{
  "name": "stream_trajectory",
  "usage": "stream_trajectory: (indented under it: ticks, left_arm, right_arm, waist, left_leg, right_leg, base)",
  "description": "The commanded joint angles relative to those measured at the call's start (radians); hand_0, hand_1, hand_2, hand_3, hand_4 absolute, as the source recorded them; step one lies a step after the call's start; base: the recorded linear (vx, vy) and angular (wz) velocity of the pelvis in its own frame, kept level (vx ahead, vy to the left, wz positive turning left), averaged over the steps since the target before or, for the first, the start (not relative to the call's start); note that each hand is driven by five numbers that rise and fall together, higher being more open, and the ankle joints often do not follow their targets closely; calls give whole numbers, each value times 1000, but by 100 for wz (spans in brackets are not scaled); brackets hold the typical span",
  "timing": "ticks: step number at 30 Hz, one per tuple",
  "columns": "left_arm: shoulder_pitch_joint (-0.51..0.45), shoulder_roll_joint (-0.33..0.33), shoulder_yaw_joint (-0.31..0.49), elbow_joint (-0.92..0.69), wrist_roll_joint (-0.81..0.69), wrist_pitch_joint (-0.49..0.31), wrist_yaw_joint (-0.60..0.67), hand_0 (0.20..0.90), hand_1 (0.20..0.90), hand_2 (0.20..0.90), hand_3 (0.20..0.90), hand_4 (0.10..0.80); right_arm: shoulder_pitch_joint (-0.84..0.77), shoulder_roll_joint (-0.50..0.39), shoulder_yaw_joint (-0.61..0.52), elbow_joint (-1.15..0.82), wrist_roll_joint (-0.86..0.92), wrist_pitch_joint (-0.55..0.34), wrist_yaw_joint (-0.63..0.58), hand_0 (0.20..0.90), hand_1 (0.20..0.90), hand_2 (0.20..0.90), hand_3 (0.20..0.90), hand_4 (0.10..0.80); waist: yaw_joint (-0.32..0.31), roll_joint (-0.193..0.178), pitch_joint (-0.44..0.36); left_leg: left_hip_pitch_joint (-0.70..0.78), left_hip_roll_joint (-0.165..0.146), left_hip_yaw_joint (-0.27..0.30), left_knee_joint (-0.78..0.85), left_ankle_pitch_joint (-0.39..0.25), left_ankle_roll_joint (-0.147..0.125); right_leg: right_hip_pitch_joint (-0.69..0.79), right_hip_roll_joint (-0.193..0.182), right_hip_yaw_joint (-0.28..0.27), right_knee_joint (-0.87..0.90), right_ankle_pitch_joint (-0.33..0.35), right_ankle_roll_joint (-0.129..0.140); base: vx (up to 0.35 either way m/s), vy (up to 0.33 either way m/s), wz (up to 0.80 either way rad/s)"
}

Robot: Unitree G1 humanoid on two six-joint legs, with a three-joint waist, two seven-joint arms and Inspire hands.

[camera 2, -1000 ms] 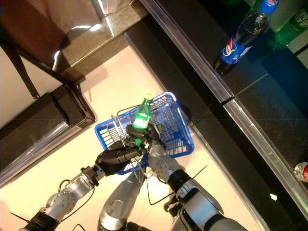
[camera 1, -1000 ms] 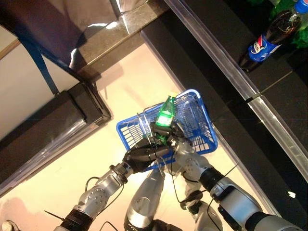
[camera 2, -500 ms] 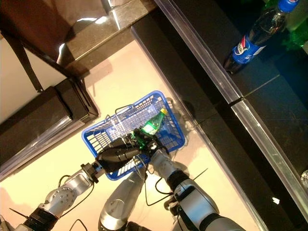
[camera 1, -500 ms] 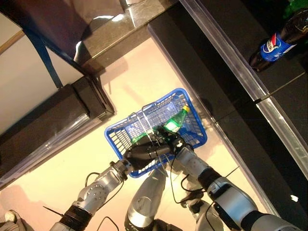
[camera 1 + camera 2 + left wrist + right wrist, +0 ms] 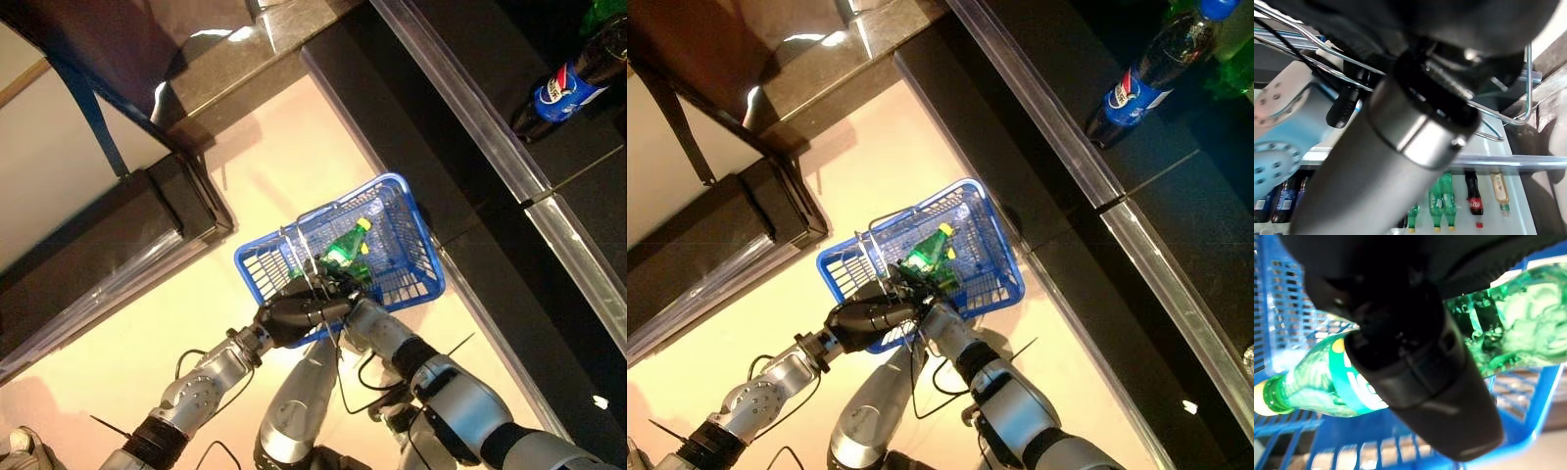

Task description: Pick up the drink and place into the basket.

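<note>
The right hand (image 5: 924,291) has its fingers curled round the green drink bottle (image 5: 345,251), which lies tilted inside the blue basket (image 5: 416,257) with its yellow cap pointing away from the robot. The left hand (image 5: 294,311) is closed round the basket's wire handle (image 5: 300,247) at the near rim, carrying the basket above the pale floor (image 5: 245,176). A dark cola bottle (image 5: 565,81) stands well apart on the black shelf (image 5: 460,59).

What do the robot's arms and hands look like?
Both arms are silver-grey metal tubes with rounded joints and dark bands. Each ends in a dark hand: the left hand and the right hand. Thin black cables loop beside the arms.
</note>
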Motion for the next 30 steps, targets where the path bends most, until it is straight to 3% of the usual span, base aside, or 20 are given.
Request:
stream_trajectory:
  ticks: [1, 4, 5, 6, 7, 8, 9, 10, 30]
  left_arm:
    - [-143, -82, -17, -456, -78, -66, -241, 300, 300, 300, 200, 100]
    - [-161, -76, -18, -455, -91, -60, -230, 300, 300, 300, 200, 100]
    - [-168, -74, -17, -459, -95, -57, -226, 300, 300, 300, 200, 100]
    - [-167, -76, -17, -458, -97, -55, -222, 300, 300, 300, 200, 100]
    - [-170, -78, -14, -462, -98, -50, -218, 300, 300, 300, 200, 100]
    - [-173, -77, -13, -463, -101, -46, -218, 300, 300, 300, 200, 100]
    - [-173, -76, -11, -463, -102, -42, -220, 300, 300, 300, 200, 100]
    - [-168, -77, -11, -462, -103, -39, -222, 300, 300, 300, 200, 100]
    - [-111, -55, 14, -445, -121, -33, -272, 300, 300, 300, 200, 100]
  right_arm:
    - [-174, 40, -53, 6, -15, 27, 121, 300, 300, 300, 200, 100]
    - [-211, 5, -98, 66, 6, 31, 141, 300, 300, 300, 200, 100]
    - [-222, -3, -111, 78, 7, 30, 144, 300, 300, 300, 200, 100]
    - [-222, -5, -118, 84, 11, 29, 141, 319, 319, 319, 222, 122]
    - [-239, -20, -135, 98, 4, 33, 149, 491, 491, 491, 422, 322]
    - [-246, -26, -140, 103, -3, 28, 157, 559, 559, 559, 502, 402]
    - [-251, -30, -145, 104, -6, 23, 165, 900, 900, 900, 900, 800]
    - [-251, -33, -146, 102, -4, 25, 172, 900, 900, 900, 900, 800]
    - [-214, -108, -124, -4, 31, 11, 323, 900, 900, 900, 900, 800]
  waist:
    - [25, 85, -24]
    - [25, 87, -24]
    - [28, 92, -24]
    - [24, 87, -24]
    - [26, 94, -24]
    - [27, 96, -24]
    - [26, 96, -24]
    - [23, 90, -24]
    - [0, 91, -24]
  left_leg:
    - [45, 27, 14, 16, -48, 29]
    - [43, 28, 15, 22, -50, 30]
    - [28, 29, 17, 22, -27, 34]
    - [42, 28, 17, 24, -52, 30]
    - [25, 30, 19, 25, -29, 35]
    - [23, 31, 19, 25, -30, 36]
    - [22, 31, 20, 25, -31, 36]
    - [37, 30, 21, 27, -58, 32]
    - [41, 42, 57, 21, -61, 33]
  right_leg:
    - [-57, -16, 17, 3, 211, -45]
    - [-62, -18, 17, 13, 208, -44]
    - [-72, -18, 3, 6, 231, -57]
    - [-64, -20, 17, 16, 207, -45]
    - [-81, -22, 5, 15, 229, -57]
    - [-87, -24, 6, 19, 229, -57]
    - [-92, -26, 7, 22, 229, -56]
    - [-84, -28, 22, 33, 203, -42]
    - [-113, -42, 27, 54, 200, -37]
  base:
    - [31, -6, 12]
    - [-20, 17, 0]
    - [0, 0, 0]
    - [-64, 62, -1]
    - [0, 0, 0]
    - [-78, 69, 2]
    - [74, -25, 0]
    - [72, -22, -3]
    - [1, 9, -2]
